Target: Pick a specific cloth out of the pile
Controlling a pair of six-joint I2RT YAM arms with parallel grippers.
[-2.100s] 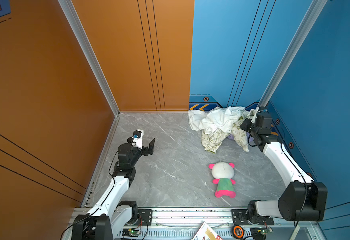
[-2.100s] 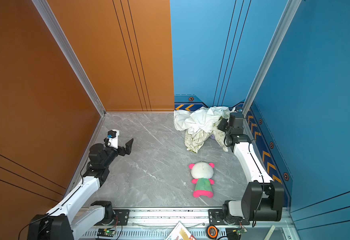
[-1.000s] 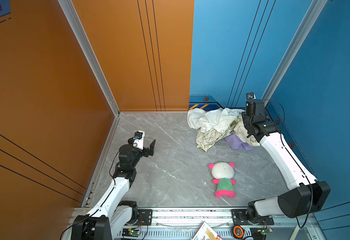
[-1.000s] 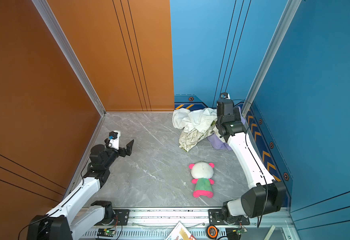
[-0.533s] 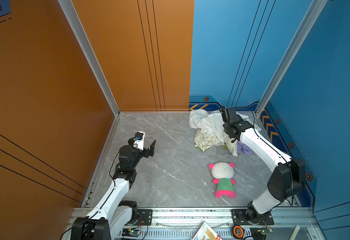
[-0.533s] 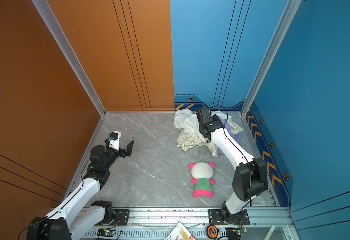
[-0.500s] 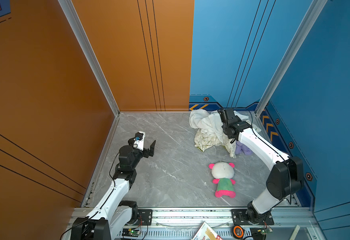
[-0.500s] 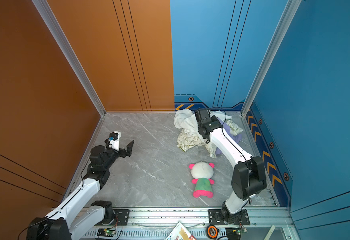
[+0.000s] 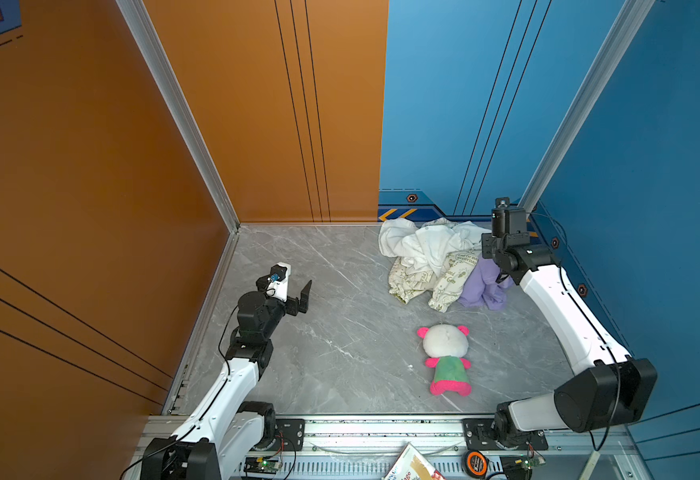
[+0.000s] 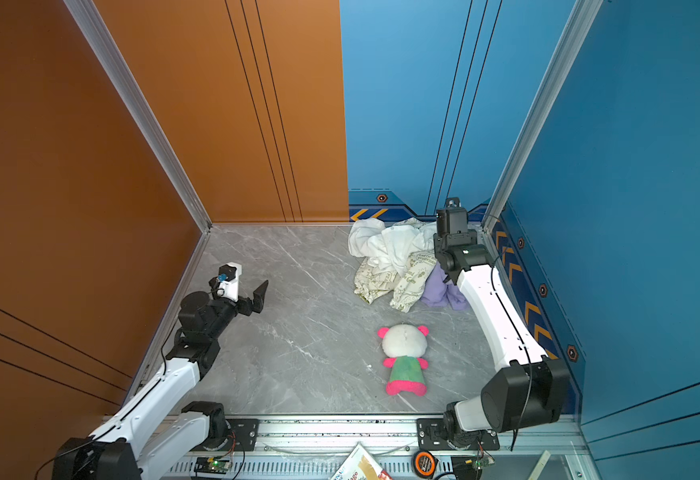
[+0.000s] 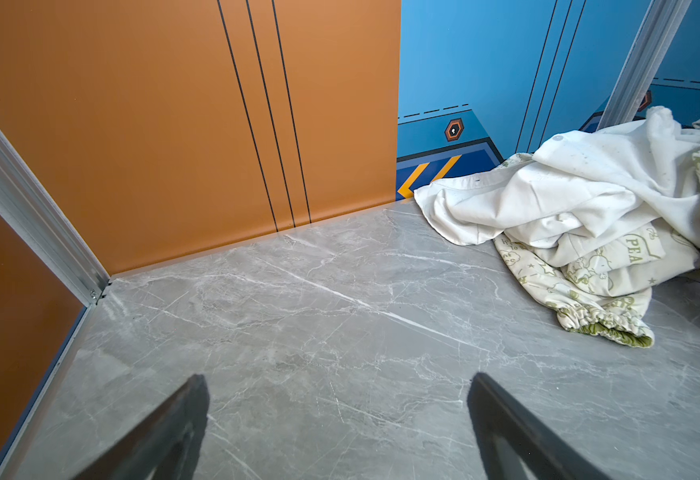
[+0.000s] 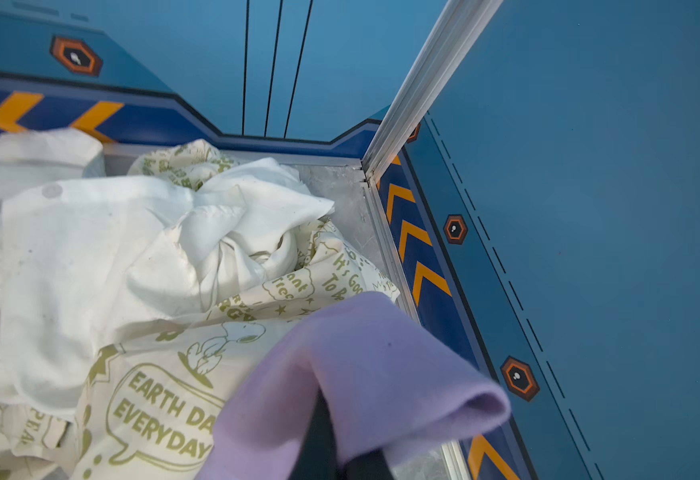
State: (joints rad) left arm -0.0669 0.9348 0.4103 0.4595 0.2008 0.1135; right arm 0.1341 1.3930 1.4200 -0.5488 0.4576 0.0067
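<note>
The right gripper point(image 12: 325, 449) has its jaws pressed together on a fold of the cloth point(image 12: 373, 365), a lilac-purple garment. In the right wrist view the fabric drapes over both dark fingers and hides their tips. In both top views the cloth point(image 9: 483, 286) hangs from the gripper down to the worktop point(image 9: 319, 332), bunched near the right edge, close to the far right corner. Its lower part rests on the grey marble surface and its left side touches the pile point(image 9: 427, 253).

The pile fills the far right corner against the blue wall. It consists of 2 fabrics. A plain white cloth point(image 12: 90, 249) lies crumpled on top and toward the far edge. A cream cloth with green print point(image 12: 161, 407) spreads beneath it and toward the front, reading "EARTH DAY EVERYDAY" beside a cartoon dog. The lilac cloth overlaps the cream one on its right side.

A pink-and-green plush bear point(image 9: 445, 353) lies face down nearer the front edge, right of the middle, apart from the pile.

The left gripper point(image 9: 299, 298) hovers above the left part of the worktop near the orange wall. Its jaws are spread wide with nothing between them, and it points toward the pile, well away from it.
</note>
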